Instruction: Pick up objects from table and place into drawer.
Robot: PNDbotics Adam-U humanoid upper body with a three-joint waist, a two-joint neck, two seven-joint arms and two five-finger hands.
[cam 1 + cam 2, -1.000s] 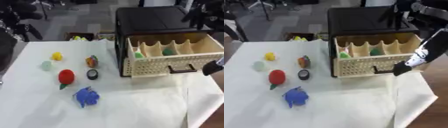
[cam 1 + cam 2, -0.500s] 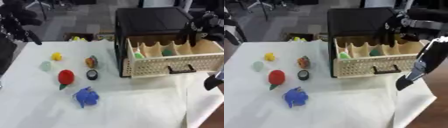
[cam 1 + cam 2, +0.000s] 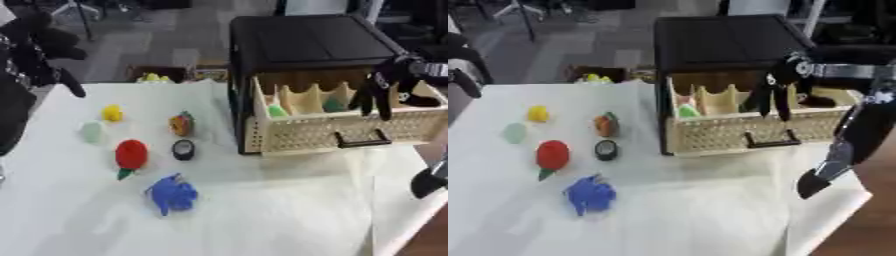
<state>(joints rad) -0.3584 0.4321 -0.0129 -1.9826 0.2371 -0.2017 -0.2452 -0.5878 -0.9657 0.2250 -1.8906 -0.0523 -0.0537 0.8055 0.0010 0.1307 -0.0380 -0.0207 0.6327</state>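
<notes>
On the white-covered tabletop (image 3: 262, 215), going from the left, lie a pale green object (image 3: 92, 132), a small yellow one (image 3: 111, 113), a red one with a green tip (image 3: 130, 154), a blue crumpled one (image 3: 171, 194), an orange-and-green one (image 3: 181, 124) and a small black ring-like one (image 3: 183, 149), all well apart from the drawer. Right of them the cream drawer (image 3: 350, 131) stands pulled out of the black cabinet (image 3: 306, 47), with green things in its compartments. The right hand (image 3: 776, 92) hangs over the drawer's middle, its fingers straight and pointing down, holding nothing; the left hand shows at the upper left edge.
</notes>
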